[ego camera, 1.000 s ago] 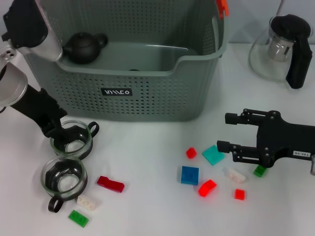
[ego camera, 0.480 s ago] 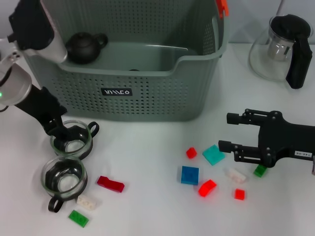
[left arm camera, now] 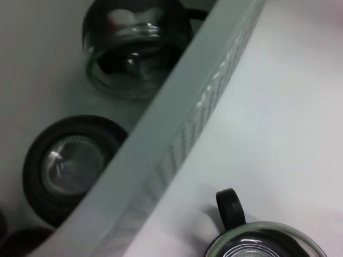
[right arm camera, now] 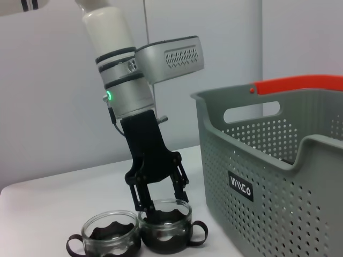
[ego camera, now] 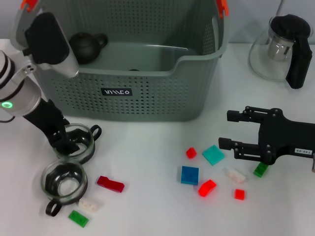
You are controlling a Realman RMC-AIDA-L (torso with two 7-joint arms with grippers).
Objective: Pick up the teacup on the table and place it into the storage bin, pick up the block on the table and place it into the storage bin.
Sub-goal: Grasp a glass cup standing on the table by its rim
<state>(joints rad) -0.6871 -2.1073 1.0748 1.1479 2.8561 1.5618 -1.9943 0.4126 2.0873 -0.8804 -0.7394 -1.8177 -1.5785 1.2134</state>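
Observation:
Two glass teacups with black handles stand at the front left: one (ego camera: 78, 143) (right arm camera: 165, 225) close to the storage bin (ego camera: 147, 93), the other (ego camera: 63, 180) (right arm camera: 110, 236) nearer me. My left gripper (ego camera: 66, 143) (right arm camera: 161, 199) reaches down onto the first teacup. Its fingers are apart and straddle the rim. Several small blocks lie on the table, among them a blue one (ego camera: 189, 175), a teal one (ego camera: 213, 154) and a dark red one (ego camera: 110, 184). My right gripper (ego camera: 231, 131) hovers open just right of the teal block, holding nothing.
A black-based glass teacup lies inside the bin, and the left wrist view shows a glass cup (left arm camera: 134, 48) and a black round piece (left arm camera: 72, 166) there too. A glass kettle (ego camera: 283, 49) stands at the back right. More blocks lie at the front left (ego camera: 78, 218) and right (ego camera: 239, 194).
My left arm has moved down, bringing its gripper lower onto the teacup by the bin. Both teacups have shifted slightly. The right gripper has barely moved.

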